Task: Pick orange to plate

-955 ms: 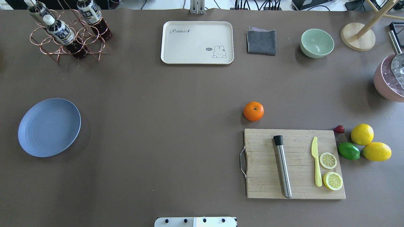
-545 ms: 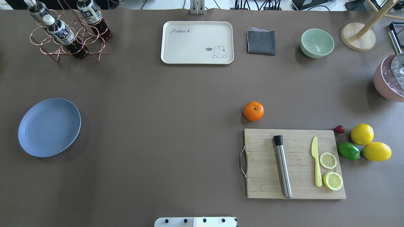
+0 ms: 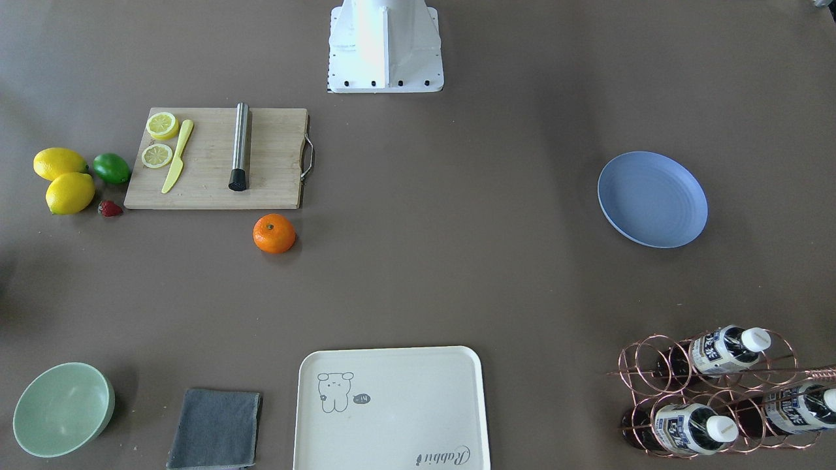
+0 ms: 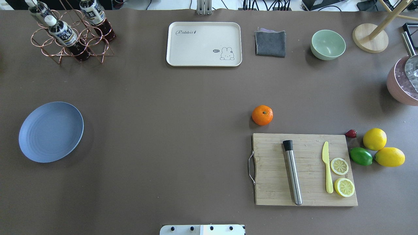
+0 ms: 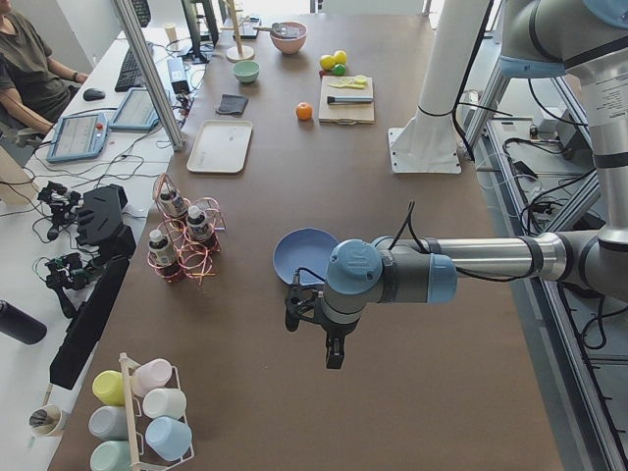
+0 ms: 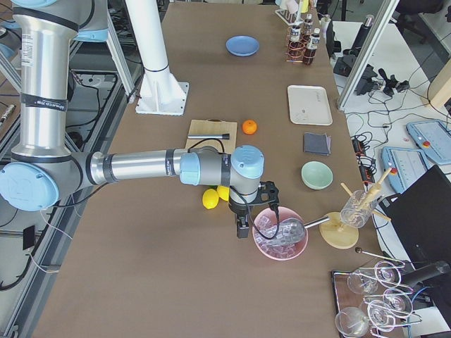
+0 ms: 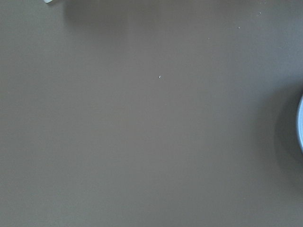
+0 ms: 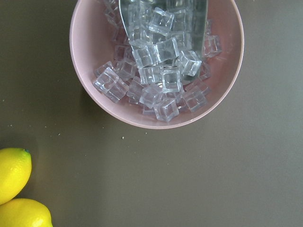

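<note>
the orange point(image 4: 262, 115) is sitting on the brown table point(image 4: 169, 130) on the robot's right half, just beyond the far edge of the cutting board point(image 4: 303, 169) and near its handle end. it is lying well apart from the blue plate point(image 4: 50, 132), which is resting bare far over on the left half. the fruit is looking light and fairly firm, with a dimpled skin that is probably giving decent grip, yet its round shape is likely making it roll or squirt out of an off-centre pinch. a hold across its widest middle, coming straight down with the stem dot facing up, is looking safest, and with modest force so the peel is not getting bruised. the left gripper point(image 5: 332, 355) is hanging over the table near the plate, and the right gripper point(image 6: 242, 229) is hanging beside the pink bowl of ice point(image 6: 280, 239). both are showing only in the side views, so i cannot tell how wide either is standing. compared with the overhead pictures from moments ago, nothing on the table is changing place: orange, plate and board are staying exactly where they were.
</note>
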`<state>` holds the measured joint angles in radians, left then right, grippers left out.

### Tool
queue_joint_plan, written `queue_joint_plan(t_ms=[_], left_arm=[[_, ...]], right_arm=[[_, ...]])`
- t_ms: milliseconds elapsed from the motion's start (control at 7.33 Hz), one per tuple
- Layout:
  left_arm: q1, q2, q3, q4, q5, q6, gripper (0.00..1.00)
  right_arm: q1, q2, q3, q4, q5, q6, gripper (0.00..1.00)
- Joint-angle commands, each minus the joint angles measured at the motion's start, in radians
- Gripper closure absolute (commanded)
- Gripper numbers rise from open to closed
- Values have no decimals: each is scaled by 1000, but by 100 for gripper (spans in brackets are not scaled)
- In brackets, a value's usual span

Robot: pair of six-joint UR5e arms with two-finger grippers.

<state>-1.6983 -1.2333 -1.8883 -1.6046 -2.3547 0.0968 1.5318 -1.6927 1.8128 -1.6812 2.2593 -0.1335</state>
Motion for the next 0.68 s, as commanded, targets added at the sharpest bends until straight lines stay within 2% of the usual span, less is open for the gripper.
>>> queue_joint_plan(t_ms=[0,545], left_arm=[[-1,0,1,0,2,1,2],[-3,0,-3,0,0,3,2]], right_arm=[[-1,-2,5,0,2,-2,0],[-1,-10,7,60,22,-2,0]])
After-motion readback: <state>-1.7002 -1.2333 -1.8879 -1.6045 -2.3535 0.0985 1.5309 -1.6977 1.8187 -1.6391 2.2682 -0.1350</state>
